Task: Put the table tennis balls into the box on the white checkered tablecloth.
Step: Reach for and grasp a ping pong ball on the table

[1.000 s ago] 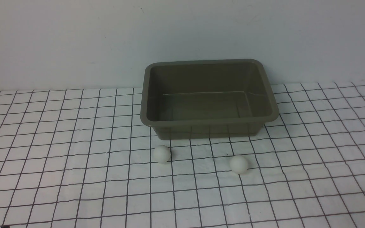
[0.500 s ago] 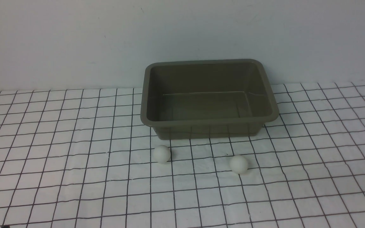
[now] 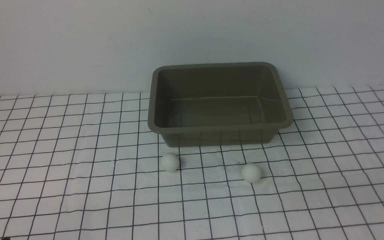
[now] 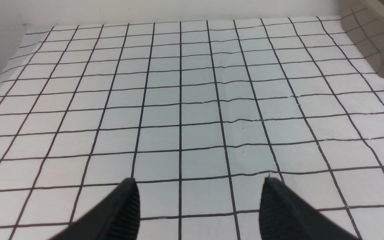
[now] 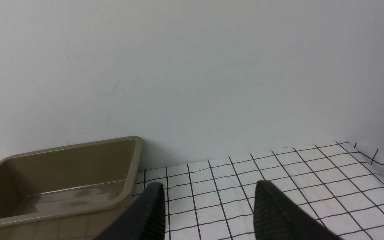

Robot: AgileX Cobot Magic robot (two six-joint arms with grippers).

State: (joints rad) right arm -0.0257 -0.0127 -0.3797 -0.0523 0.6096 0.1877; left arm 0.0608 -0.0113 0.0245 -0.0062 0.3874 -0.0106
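a: how will the two white balls behave in the hand?
b: the ball in front of the box's left part [image 3: 170, 162] and the ball in front of the box's right part [image 3: 251, 173] are probably very light and stiff, and a little slippery. a hard squeeze could dent them.
a: where are they exactly?
b: both are on the checkered tablecloth [image 3: 122, 186], on the robot's side of the box [image 3: 218, 135], near it, not inside.
a: and where to take hold?
b: i would take each one at its widest part, from two opposite sides, softly, because it may roll away.
a: what do the grippers do?
b: the left gripper [image 4: 198, 200] is open wide and the right gripper [image 5: 210, 203] is also open, with a clear gap. both hold nothing and touch nothing.
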